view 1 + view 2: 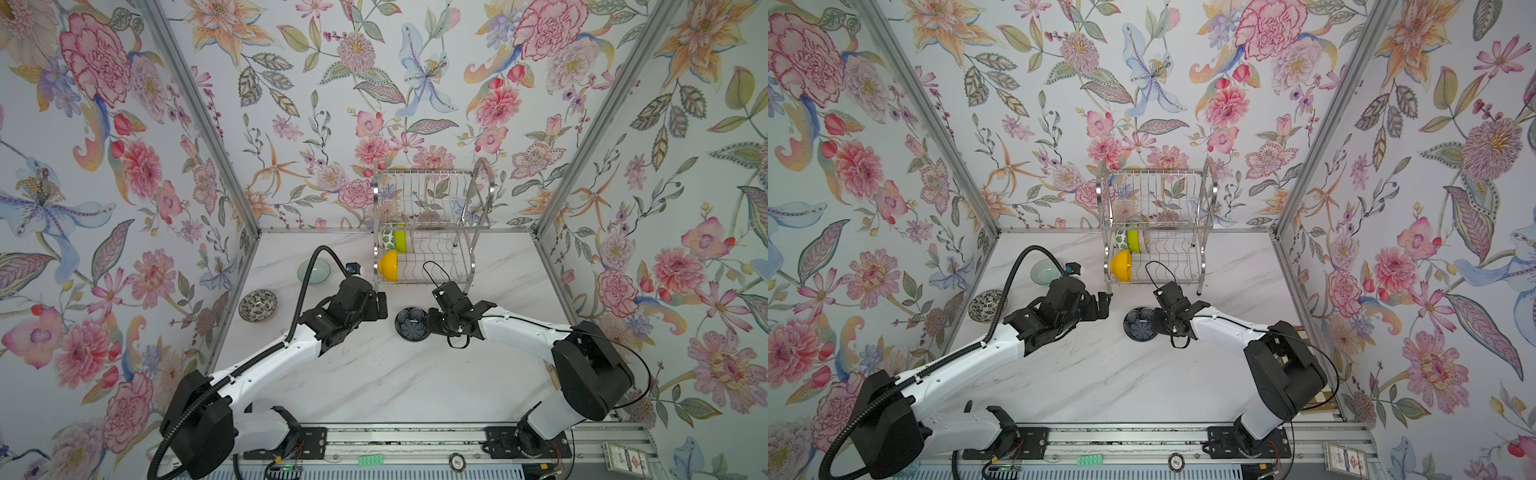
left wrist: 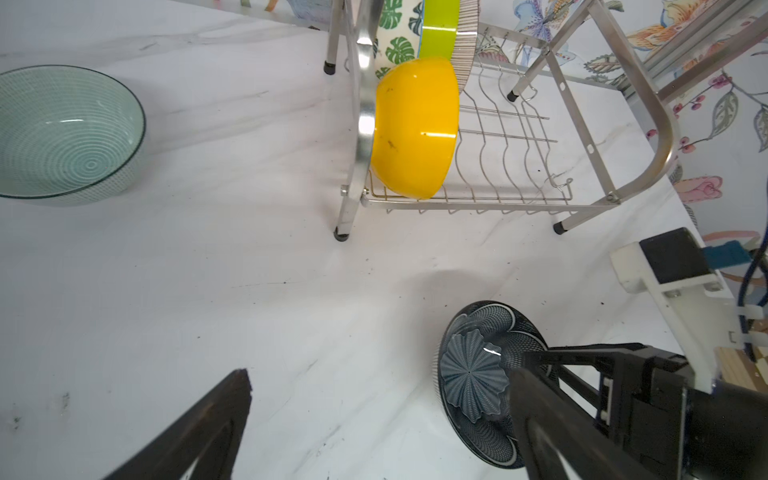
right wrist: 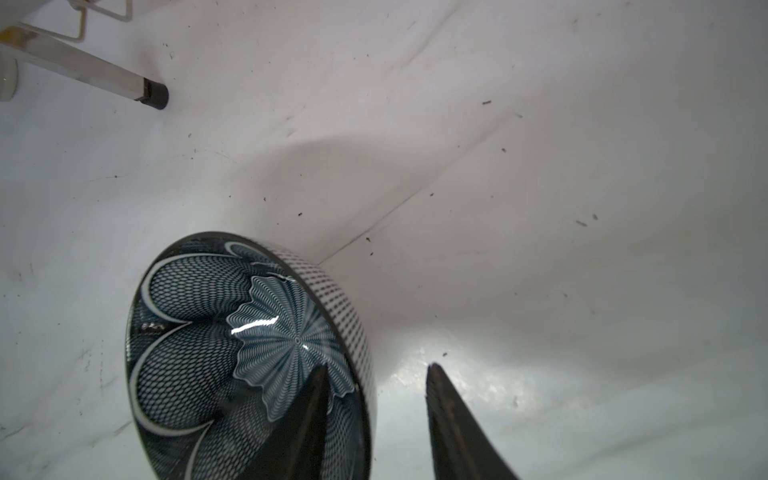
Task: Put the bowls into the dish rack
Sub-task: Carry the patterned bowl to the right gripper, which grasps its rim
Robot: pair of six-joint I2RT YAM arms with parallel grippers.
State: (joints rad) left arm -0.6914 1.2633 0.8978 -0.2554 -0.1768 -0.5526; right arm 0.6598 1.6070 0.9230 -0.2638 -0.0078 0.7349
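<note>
Top views, read from left to right: a black-white speckled bowl (image 1: 257, 305) and a pale celadon bowl (image 1: 313, 272) stand upright on the marble-patterned tabletop (image 1: 374, 382), well apart from the dish rack (image 1: 376, 195). Next comes the left gripper (image 1: 381, 305), its jaws spread wide and empty, near the rack's front left foot. On the rack's lower tier an orange-yellow bowl (image 1: 387, 264) stands on edge at the near left end. Behind it a leaf-print bowl (image 2: 395, 45), a lime green bowl (image 2: 438, 25) and a striped bowl (image 2: 467, 50) stand on edge in a row. In front of the rack the dark navy flower bowl (image 3: 232, 332) rests on the tabletop, and the right gripper (image 3: 377, 368) straddles its rim. One finger is inside the bowl; the other is outside and a little clear of the dotted wall, so the jaws are not yet clamped. Judged by its gloss, this bowl is glazed, rigid, fairly heavy for its size, slippery and liable to chip. The wall just below the rim looks the sensible hold, pinched squarely; a shallow bite could let the bowl swing or slip on the lift.
</note>
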